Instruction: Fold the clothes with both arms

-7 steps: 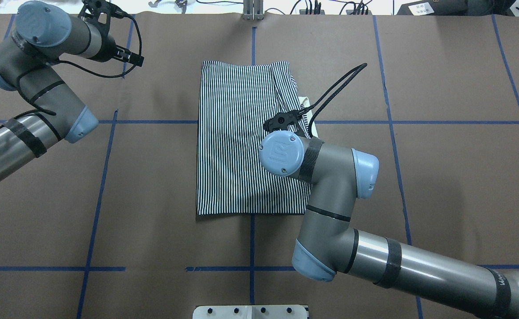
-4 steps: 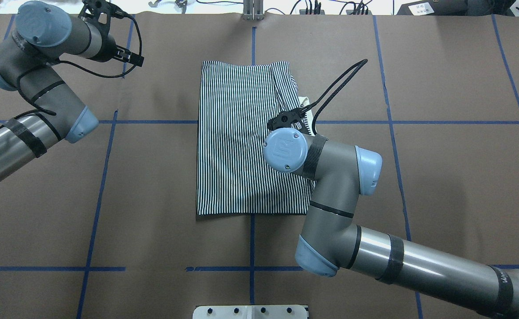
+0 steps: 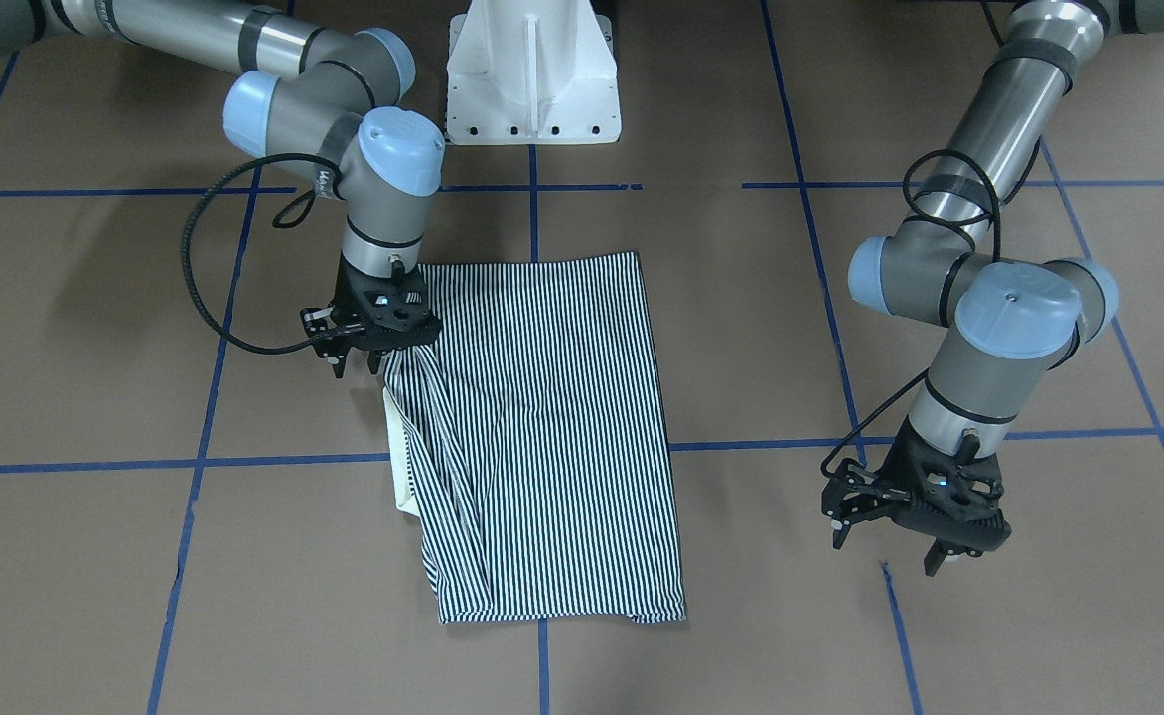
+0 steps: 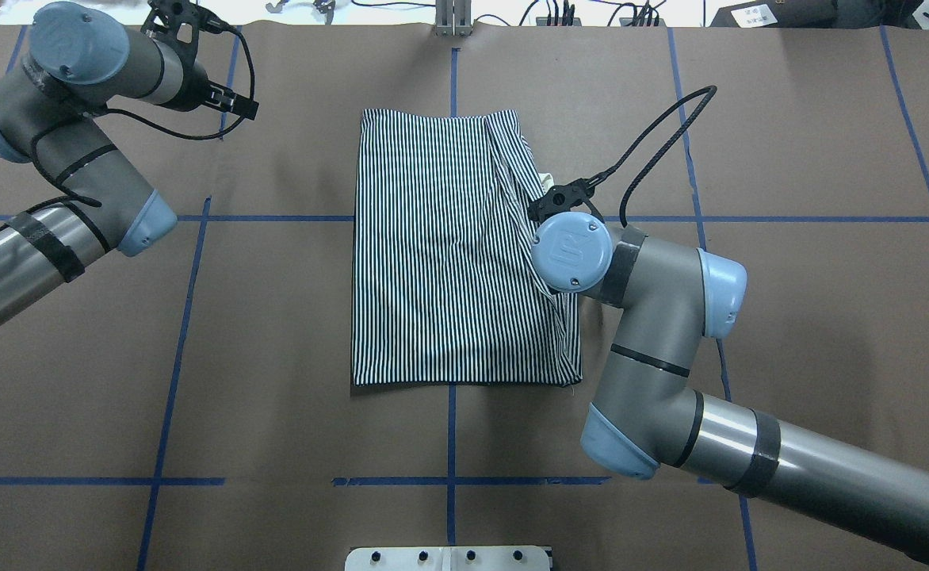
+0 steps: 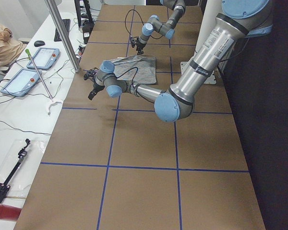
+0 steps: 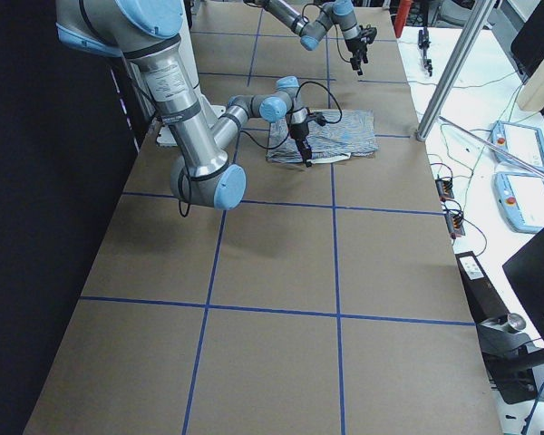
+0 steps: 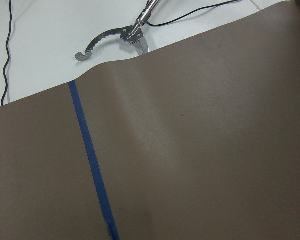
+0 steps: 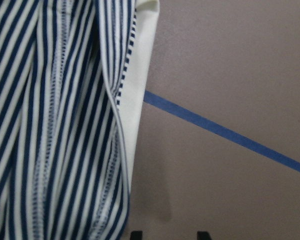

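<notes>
The striped polo shirt point(image 4: 441, 254) lies folded into a tall rectangle at the table's middle, and it shows from the front too point(image 3: 542, 427). A loose ridge runs down its right side, and the cream collar point(image 3: 398, 462) pokes out there. My right gripper point(image 3: 357, 369) hangs low at that edge, just beside the fabric. In the right wrist view its fingertips point(image 8: 135, 235) stand apart over bare table, so it is open, with the shirt point(image 8: 50, 125) and collar point(image 8: 142, 75) to their left. My left gripper point(image 3: 887, 556) is open and empty over bare table, far off to the left.
The white pedestal base point(image 3: 532, 70) stands at the robot's side of the table. Blue tape lines point(image 4: 195, 218) cross the brown table cover. A metal tool point(image 7: 125, 35) lies on the white surface beyond the table's far edge. Tablets point(image 5: 33, 67) sit on the side bench.
My right wrist has moved to the right, from over the shirt to its right edge. The shirt's lower right edge, hidden behind the right arm before, is now in view. The left arm has not moved.
</notes>
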